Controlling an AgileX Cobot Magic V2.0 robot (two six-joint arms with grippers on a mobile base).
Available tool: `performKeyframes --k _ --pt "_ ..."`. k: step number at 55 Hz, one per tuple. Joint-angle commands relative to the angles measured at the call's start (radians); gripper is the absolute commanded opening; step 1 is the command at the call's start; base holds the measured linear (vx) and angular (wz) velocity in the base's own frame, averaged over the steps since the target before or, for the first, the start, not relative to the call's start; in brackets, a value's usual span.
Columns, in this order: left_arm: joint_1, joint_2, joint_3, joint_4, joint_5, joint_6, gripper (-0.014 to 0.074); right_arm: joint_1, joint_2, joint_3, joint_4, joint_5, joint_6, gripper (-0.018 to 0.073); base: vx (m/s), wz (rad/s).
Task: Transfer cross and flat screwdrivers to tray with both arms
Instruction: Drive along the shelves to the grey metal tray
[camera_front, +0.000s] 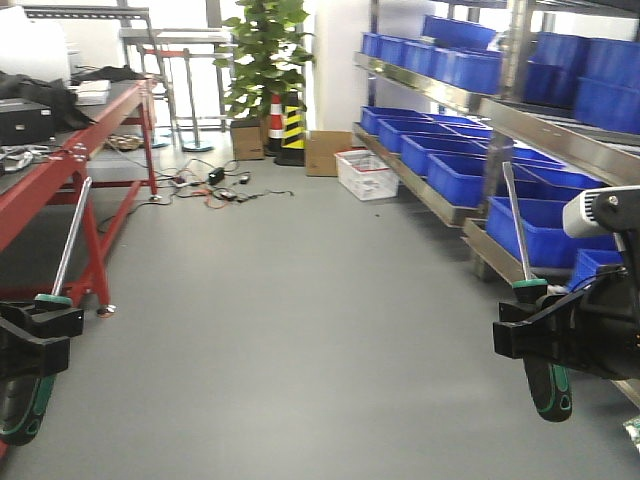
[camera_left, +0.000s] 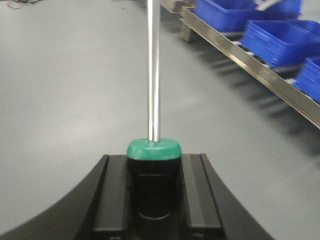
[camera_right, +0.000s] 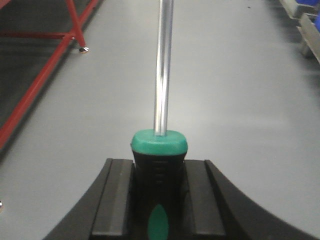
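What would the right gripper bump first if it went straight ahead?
Nothing close, it seems: the right gripper and its screwdriver point along open floor, with the red table off to one side. Depth is unclear.

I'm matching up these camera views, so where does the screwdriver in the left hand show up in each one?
Exterior front: left screwdriver at the left edge, shaft leaning up-right, handle in the left hand.
Left wrist: the screwdriver dead centre, shaft running straight up.
Right wrist: not in it.
Shared landmark: the blue bins, right side in the front and left wrist views.
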Motion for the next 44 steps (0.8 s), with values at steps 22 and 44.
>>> performKeyframes --k 22,44 --pt "-0.005 -0.021 -0.03 -0.023 -0.086 -0.009 0.0003 -0.003 -0.025 -0.034 -0.004 -0.092 -0.002 -0.0008 0.64 0.27" --pt "-0.005 -0.021 -0.03 -0.023 -0.086 -0.009 0.0003 -0.003 -0.02 -0.032 -0.004 -0.092 -0.002 -0.0008 0.61 -0.04"
